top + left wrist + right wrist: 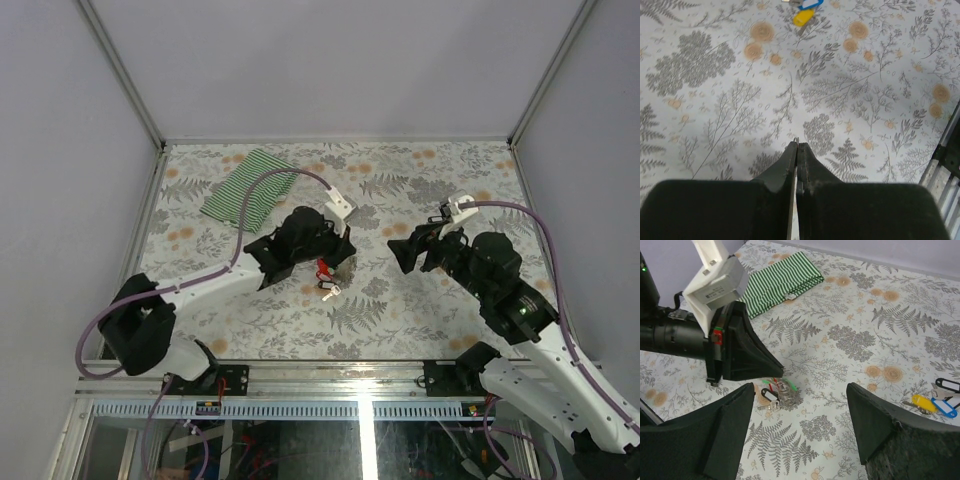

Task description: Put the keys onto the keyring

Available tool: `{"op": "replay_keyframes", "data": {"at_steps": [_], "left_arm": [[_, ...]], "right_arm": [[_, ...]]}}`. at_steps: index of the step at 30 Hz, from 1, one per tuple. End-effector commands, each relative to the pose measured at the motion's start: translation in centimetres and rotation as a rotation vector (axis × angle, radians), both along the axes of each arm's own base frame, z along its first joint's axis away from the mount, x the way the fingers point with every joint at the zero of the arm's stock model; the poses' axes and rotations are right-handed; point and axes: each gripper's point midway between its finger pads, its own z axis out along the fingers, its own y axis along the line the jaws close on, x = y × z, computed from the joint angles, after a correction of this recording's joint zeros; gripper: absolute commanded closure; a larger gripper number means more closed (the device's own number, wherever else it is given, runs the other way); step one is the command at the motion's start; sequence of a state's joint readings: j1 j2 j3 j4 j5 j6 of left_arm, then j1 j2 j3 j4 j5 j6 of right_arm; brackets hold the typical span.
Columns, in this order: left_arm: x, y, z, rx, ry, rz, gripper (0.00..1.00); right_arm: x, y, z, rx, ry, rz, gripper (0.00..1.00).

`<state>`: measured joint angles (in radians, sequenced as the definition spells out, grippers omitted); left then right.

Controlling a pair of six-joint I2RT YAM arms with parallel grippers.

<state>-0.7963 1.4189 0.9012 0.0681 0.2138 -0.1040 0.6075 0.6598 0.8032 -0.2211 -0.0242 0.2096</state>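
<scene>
My left gripper (pixel 340 260) is shut and empty. In the top view a red loop (pixel 323 267) lies on the table below its tip. A small bunch lies just below it: a silvery key (pixel 772 405), a black tag (pixel 768 394), a green tag (pixel 791 386) and metal rings (pixel 783 391). The left gripper also shows in the right wrist view (pixel 781 371). My right gripper (pixel 800 386) is open and empty, above the table to the right of the bunch (pixel 329 290).
More keys with a yellow tag (pixel 923 402), a blue tag (pixel 945 408) and a black tag (pixel 947 385) lie to the right; the yellow tag also shows in the left wrist view (pixel 803 16). A green-and-white striped cloth (pixel 248 188) lies at the back left.
</scene>
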Motion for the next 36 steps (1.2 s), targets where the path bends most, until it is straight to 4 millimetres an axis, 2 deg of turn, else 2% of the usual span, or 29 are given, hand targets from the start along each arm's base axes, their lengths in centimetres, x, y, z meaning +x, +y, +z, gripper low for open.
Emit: {"op": "replay_keyframes", "data": {"at_steps": [1, 7, 10, 19, 23, 25, 29, 30, 31, 33, 34, 36], "left_arm": [[0.2, -2.6, -2.4, 0.053, -0.001, -0.036, 1.0], [-0.5, -7.3, -4.5, 0.053, 0.019, -0.113, 0.95], [0.0, -8.5, -5.5, 0.042, 0.031, -0.117, 0.94], [1.0, -10.1, -6.4, 0.038, 0.026, -0.136, 0.93], [0.4, -10.2, -5.4, -0.007, 0.025, -0.147, 0.79], [0.1, -9.9, -4.7, -0.025, 0.024, -0.148, 0.69], [-0.2, -8.5, -2.5, -0.063, 0.002, -0.121, 0.53], [-0.1, -7.8, -1.7, -0.083, 0.002, -0.109, 0.5], [0.2, -7.0, -0.8, -0.105, 0.002, -0.09, 0.46], [0.7, -4.9, 0.9, -0.161, 0.003, -0.046, 0.3], [0.8, -3.8, 2.6, -0.207, -0.006, -0.018, 0.24], [1.4, -1.2, 3.9, -0.239, -0.016, 0.051, 0.16]], "right_arm": [[0.2, -1.0, 2.1, 0.036, -0.049, -0.055, 0.19], [0.1, -1.6, 1.3, 0.034, -0.032, -0.083, 0.19], [-0.1, -1.9, 1.3, 0.042, -0.032, -0.096, 0.19], [-0.5, -3.4, 1.4, 0.054, -0.038, -0.157, 0.19], [-0.3, -3.9, 1.0, 0.056, -0.035, -0.19, 0.17], [-0.2, -3.9, 1.3, 0.063, -0.06, -0.187, 0.15], [0.5, -4.0, 0.9, 0.062, -0.068, -0.217, 0.0], [0.7, -4.0, 0.7, 0.056, -0.058, -0.222, 0.01], [0.8, -4.0, 0.6, 0.059, -0.046, -0.23, 0.01], [0.9, -3.5, 0.3, 0.055, -0.021, -0.215, 0.01], [0.8, -3.2, 0.3, 0.056, -0.02, -0.196, 0.01], [0.5, -2.4, 0.4, 0.069, -0.038, -0.149, 0.01]]}}
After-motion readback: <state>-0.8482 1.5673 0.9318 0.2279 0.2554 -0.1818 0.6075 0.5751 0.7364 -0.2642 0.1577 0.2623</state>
